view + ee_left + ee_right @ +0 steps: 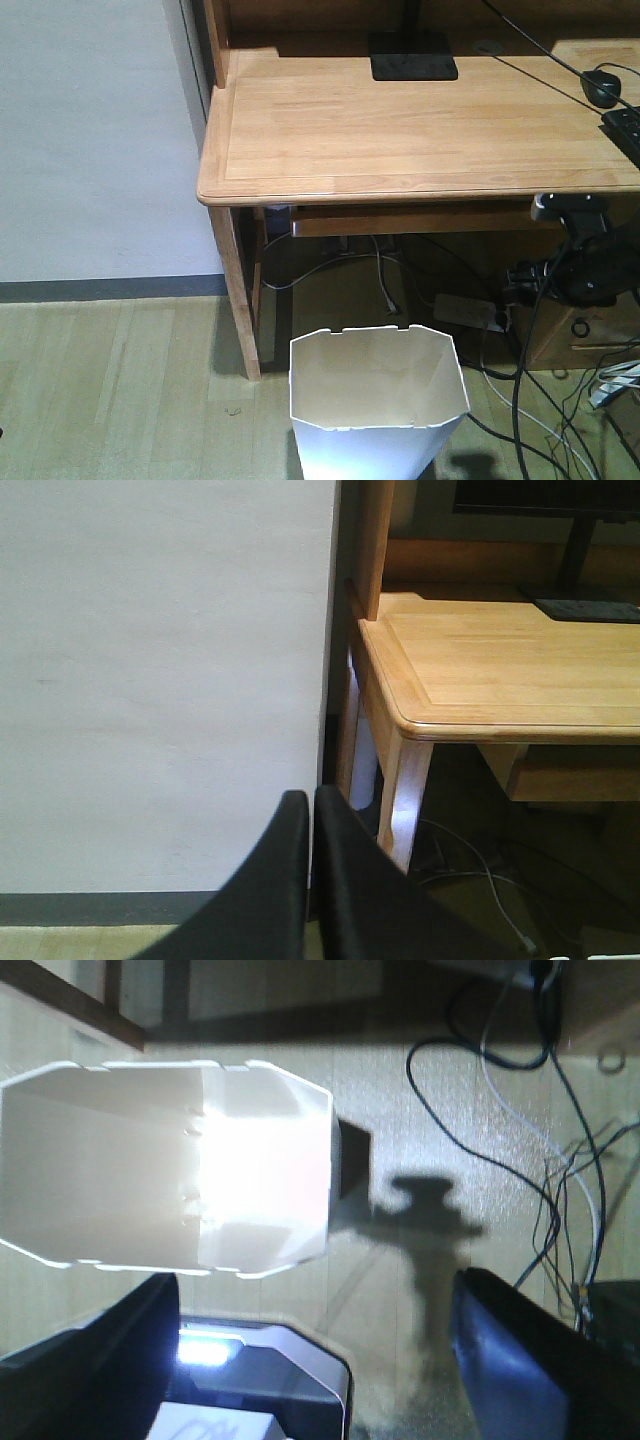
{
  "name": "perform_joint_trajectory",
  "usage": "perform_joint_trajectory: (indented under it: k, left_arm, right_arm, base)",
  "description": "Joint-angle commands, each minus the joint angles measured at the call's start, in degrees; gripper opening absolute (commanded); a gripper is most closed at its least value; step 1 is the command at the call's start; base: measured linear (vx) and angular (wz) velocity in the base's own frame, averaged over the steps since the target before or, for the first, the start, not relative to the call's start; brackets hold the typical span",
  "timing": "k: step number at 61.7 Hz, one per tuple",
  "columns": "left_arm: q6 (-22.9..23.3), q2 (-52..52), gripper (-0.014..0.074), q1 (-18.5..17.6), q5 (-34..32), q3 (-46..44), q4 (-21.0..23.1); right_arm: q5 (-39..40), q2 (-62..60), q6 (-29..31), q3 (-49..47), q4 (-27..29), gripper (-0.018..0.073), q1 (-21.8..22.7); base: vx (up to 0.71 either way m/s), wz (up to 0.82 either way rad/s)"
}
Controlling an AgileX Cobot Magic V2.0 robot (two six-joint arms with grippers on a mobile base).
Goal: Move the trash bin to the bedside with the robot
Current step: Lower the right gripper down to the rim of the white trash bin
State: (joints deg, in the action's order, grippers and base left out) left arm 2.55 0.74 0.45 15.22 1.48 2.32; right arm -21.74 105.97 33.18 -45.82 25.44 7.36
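front: soft, even; dim under desk (400, 130) | right wrist: glare whitens trash bin (150, 1150), hard shadow on floor (385, 1305)

No legible txt/labels anywhere; faint marks on white panel (215, 1425) maybe print, too blurry.

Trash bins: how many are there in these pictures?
1. The white trash bin stands on the floor in front of the wooden desk, near its leg. The right wrist view shows that same bin. Others may lie outside the frames.
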Motion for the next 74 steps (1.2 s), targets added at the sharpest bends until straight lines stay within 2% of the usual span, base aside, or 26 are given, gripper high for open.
perform_joint_trajectory:
  k: [1, 16, 25, 33, 42, 50, 62, 74]
  left_arm:
    - [0.35, 0.83, -0.0006, 0.02, -3.95, 0.67, 0.24]
    - [0.35, 0.83, -0.0006, 0.02, -3.95, 0.67, 0.24]
    - [0.35, 0.83, -0.0006, 0.02, -3.95, 0.67, 0.24]
    - [0.35, 0.83, -0.0006, 0.02, -3.95, 0.67, 0.24]
    - [0.35, 0.83, -0.0006, 0.02, -3.95, 0.67, 0.24]
    - [0.35, 0.83, -0.0006, 0.02, -3.95, 0.67, 0.24]
    - [0.35, 0.83, -0.0006, 0.02, -3.95, 0.67, 0.24]
    - [0.35, 0.83, -0.0006, 0.02, -3.95, 0.67, 0.24]
  right_arm:
    - [2.58, 2.72, 8.99, -2.38, 5.67, 0.0547, 1.85]
    - [6.35, 14.43, 21.72, -6.95, 16.96, 0.0547, 1.67]
    - [5.46, 21.42, 29.79, -10.66, 21.27, 0.0547, 1.67]
    - [5.53, 26.79, 33.98, -14.12, 25.33, 0.0547, 1.67]
    - [5.54, 32.80, 37.02, -18.09, 28.93, 0.0547, 1.35]
    - [5.62, 38.26, 39.18, -21.74, 29.10, 0.0547, -0.29]
    - [6.40, 45.28, 37.94, -26.65, 29.35, 0.0547, -3.53]
    - [5.70, 50.40, 34.86, -30.88, 29.25, 0.0547, -3.42]
  base:
    - [0.00, 0.00]
    - [0.00, 0.00]
    - [0.00, 0.00]
    - [0.00, 0.00]
    - [0.00, 0.00]
    - [0.00, 0.00]
    - [0.00, 0.00]
    - [0.00, 0.00]
